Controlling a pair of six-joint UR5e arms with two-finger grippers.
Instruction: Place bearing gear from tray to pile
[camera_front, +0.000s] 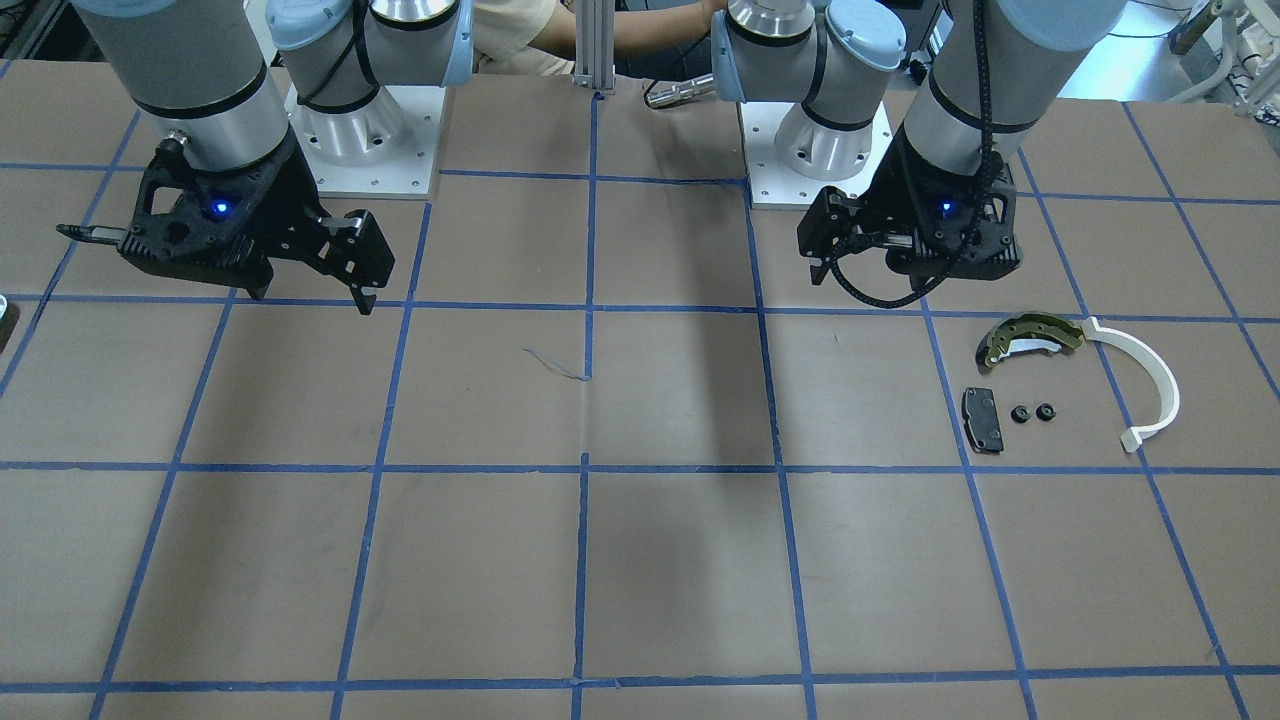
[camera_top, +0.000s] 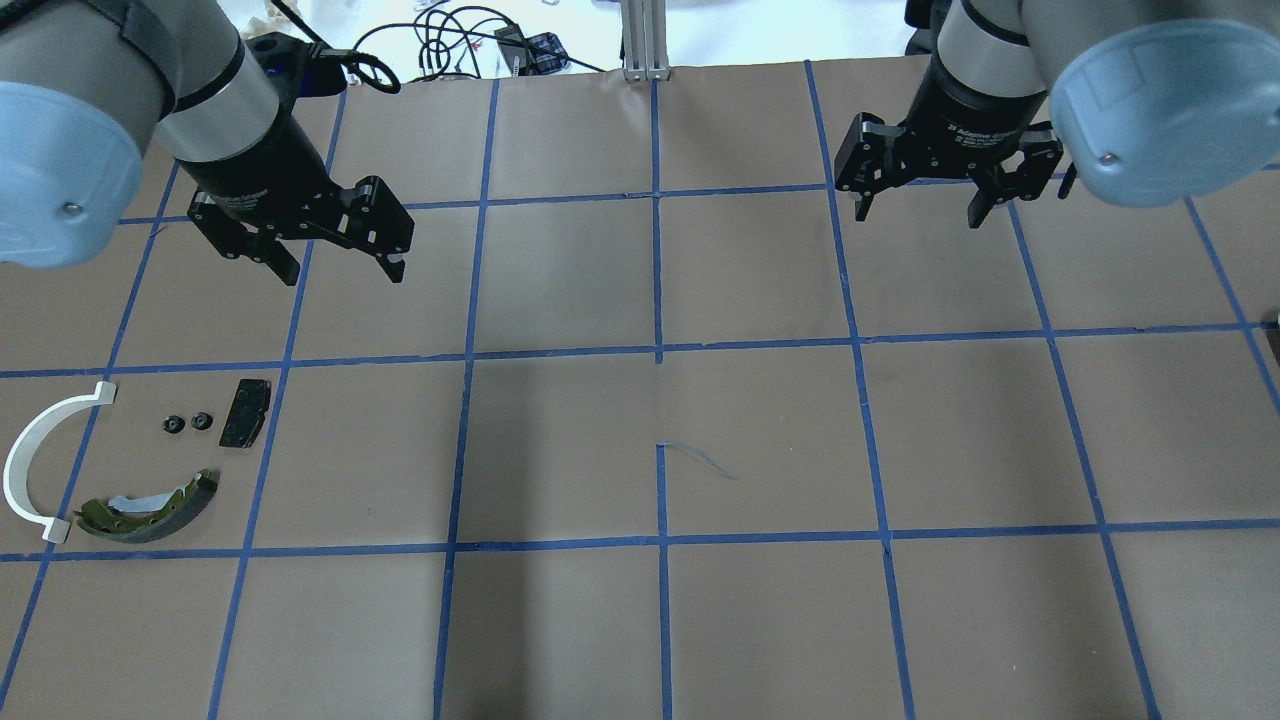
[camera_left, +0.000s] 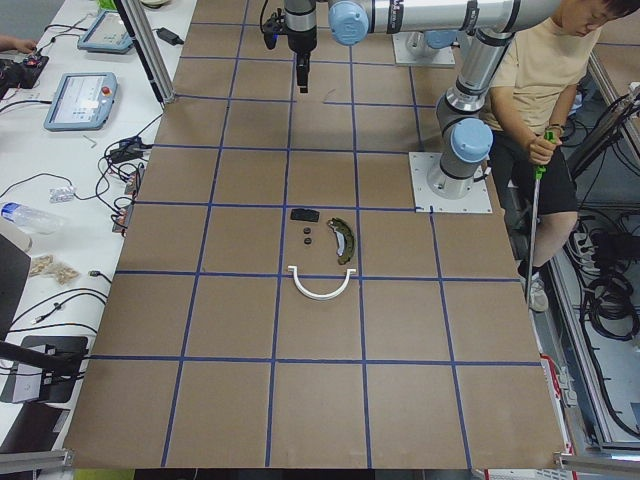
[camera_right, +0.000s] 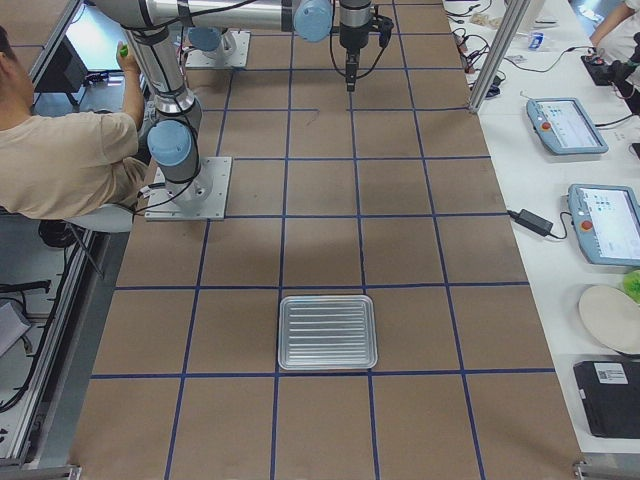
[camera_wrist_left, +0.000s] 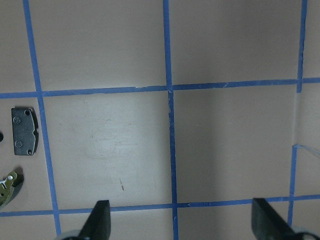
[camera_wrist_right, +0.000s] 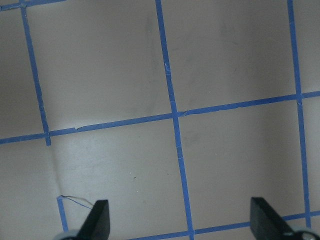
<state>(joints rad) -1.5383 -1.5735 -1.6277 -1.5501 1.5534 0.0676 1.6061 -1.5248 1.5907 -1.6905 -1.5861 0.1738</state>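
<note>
Two small black bearing gears (camera_top: 202, 421) lie side by side on the brown table (camera_top: 760, 440), inside the pile (camera_top: 172, 424) at its left end. Just to their right is the black pad (camera_top: 245, 412). The olive-gold brake shoe (camera_top: 150, 510) lies nearer in the overhead view, and the long white arc (camera_top: 30, 460) curves round the far-left side, one end almost touching the shoe.

The left gripper (camera_top: 343, 273) hangs above the table, well apart from the gears. In the overhead view it shows farther off and to their right. Its jaws are spread wide with nothing between them. The left wrist view looks down on bare taped squares, with only the pad and a tip of the shoe at its left edge, so the gears sit off to that side, beyond the pad.

The right gripper (camera_top: 920, 216) hangs over the right half of the table, fingers just as wide and holding nothing.

Far from the pile, at the table's right end, lies a ribbed metal tray (camera_right: 327, 332).

Behind the arm bases sits a person (camera_left: 540, 80).
</note>
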